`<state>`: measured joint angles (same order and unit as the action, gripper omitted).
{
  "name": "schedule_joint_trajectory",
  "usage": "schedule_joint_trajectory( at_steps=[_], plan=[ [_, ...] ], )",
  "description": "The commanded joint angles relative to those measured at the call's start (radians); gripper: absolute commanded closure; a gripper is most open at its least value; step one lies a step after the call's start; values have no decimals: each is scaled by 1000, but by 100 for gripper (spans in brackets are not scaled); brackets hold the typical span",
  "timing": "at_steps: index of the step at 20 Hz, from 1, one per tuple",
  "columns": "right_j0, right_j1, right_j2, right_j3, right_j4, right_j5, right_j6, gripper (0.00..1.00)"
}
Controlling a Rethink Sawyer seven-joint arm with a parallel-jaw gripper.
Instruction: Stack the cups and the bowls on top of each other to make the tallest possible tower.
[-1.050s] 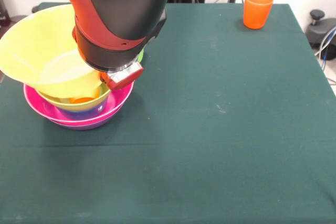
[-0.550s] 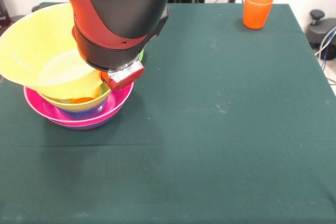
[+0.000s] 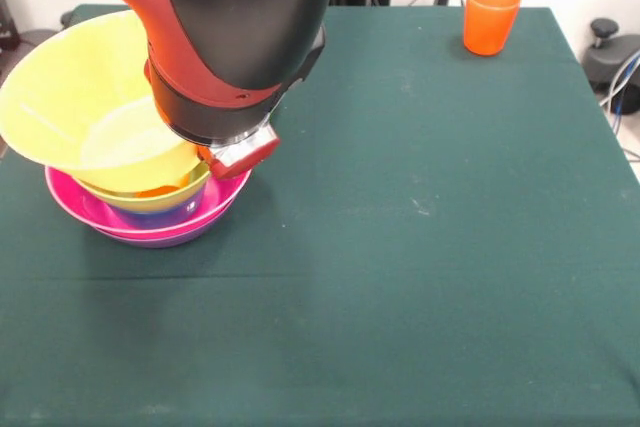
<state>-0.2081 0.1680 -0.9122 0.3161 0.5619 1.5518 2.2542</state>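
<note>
A red and black robot arm (image 3: 235, 42) hangs over the tower (image 3: 145, 209), where a big yellow bowl (image 3: 75, 97) sits tilted above the pink bowl (image 3: 75, 209), seemingly held at its rim so it can settle on top. The gripper hides behind the wrist; whether its jaws pinch the rim cannot be told. An orange cup (image 3: 490, 17) waits well apart at the table's (image 3: 420, 277) far corner.

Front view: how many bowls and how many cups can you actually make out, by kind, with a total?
Bowls: 5: yellow bowl tilted on top, light green bowl, blue bowl, pink bowl, purple bowl.
Cups: 1 clearly seen: orange cup, apart at the table's far edge; an orange patch inside the pile is too hidden to name.
Total: 6.
</note>
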Motion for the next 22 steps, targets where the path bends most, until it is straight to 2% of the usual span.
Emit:
schedule_joint_trajectory(
  at_steps=[1, 9, 22],
  plan=[
    [-3, 17, -12, -27, 29, 63, 279, 100],
    [12, 35, -36, 3, 43, 23, 295, 100],
    [37, 21, -43, 60, 15, -25, 323, 100]
  ],
)
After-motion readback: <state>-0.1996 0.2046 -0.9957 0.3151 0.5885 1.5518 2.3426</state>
